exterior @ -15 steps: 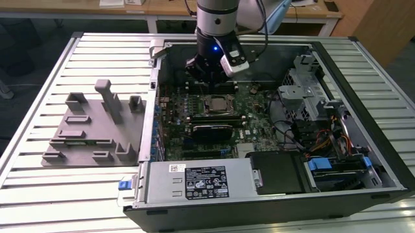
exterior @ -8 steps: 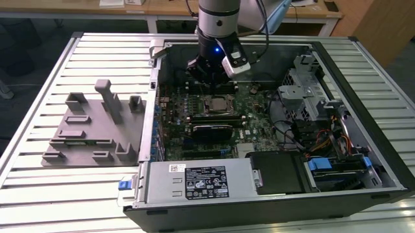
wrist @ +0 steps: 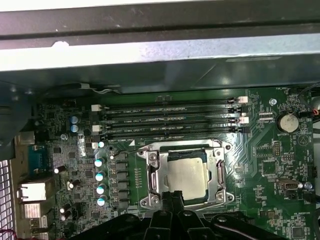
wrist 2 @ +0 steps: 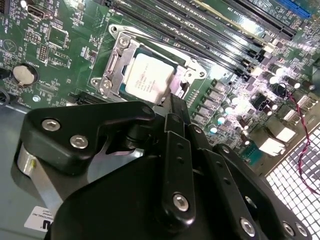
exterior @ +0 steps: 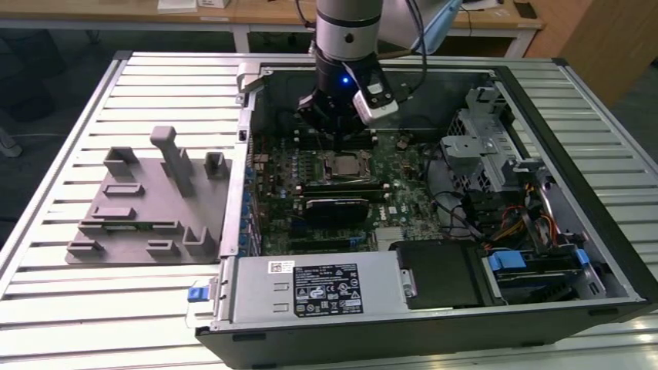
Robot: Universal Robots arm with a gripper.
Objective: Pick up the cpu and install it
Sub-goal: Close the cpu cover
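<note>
Hovering low over the motherboard [wrist: 250,160] inside the open computer case [exterior: 575,254], I have my gripper [wrist: 173,196] with its jaws drawn together and nothing between them. In both wrist views the dark fingertips [wrist 2: 172,107] come to a narrow point just at the edge of the socket.

Right past those tips lies the cpu [wrist: 187,174]. Its silver-grey top faces up and it sits flat inside the socket frame [wrist: 150,172], level with the metal around it. I am not touching its top; my tips stand at its near side. The exterior view shows the same, with the cpu [exterior: 347,163] in the middle of the board and my gripper [exterior: 331,135] just above and beside it.

Beside the socket in the first wrist view runs a row of small capacitors [wrist: 100,175]. Beyond the socket the long memory slots [wrist: 170,117] lie parallel, and a coin battery [wrist: 287,122] sits off to one side of them. Behind those rises the dark wall of the case.

Farther out, in the exterior view, the power supply [exterior: 308,289] fills the case's near corner. Well apart from the case, on the exterior view's left, a grey tray [exterior: 144,208] rests on the slatted table [exterior: 62,139].
</note>
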